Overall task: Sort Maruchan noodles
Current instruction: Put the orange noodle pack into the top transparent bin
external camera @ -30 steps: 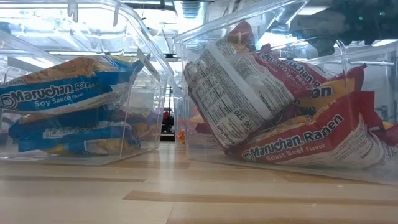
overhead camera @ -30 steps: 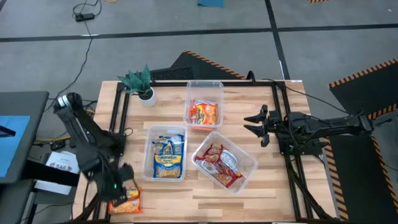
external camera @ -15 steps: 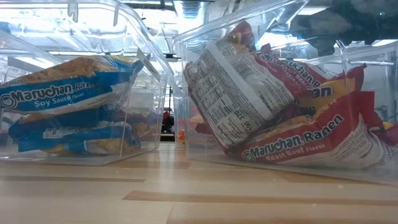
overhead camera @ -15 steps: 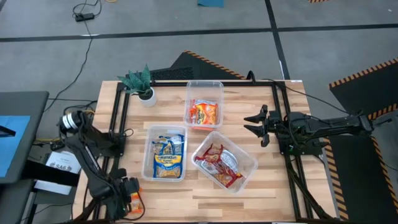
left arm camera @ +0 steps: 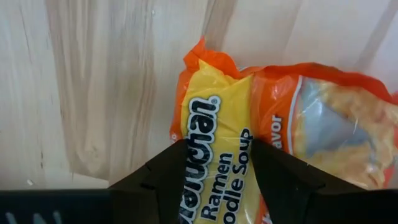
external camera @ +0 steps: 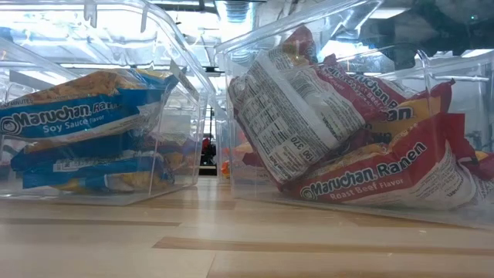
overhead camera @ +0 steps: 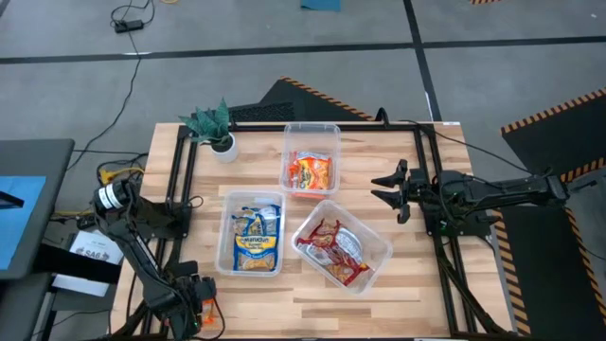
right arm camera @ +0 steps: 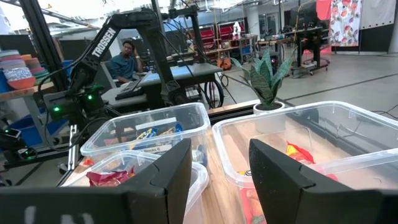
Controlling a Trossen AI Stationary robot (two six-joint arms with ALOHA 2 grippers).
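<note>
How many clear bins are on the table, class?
3. One bin by the plant holds orange packets, one at the middle holds blue, one toward the right arm holds red.

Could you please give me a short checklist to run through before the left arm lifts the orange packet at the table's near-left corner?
1. Left pincer astride the orange-yellow plastic noodle packet: ok.
2. Firm grip on that packet: not yet.
3. Clear plastic bin of orange packets has room: ok.
4. Right pincer open, parked at the table's right edge, out of the path: ok.
5. Small green potted plant beside the route: ok, stands apart.
</note>
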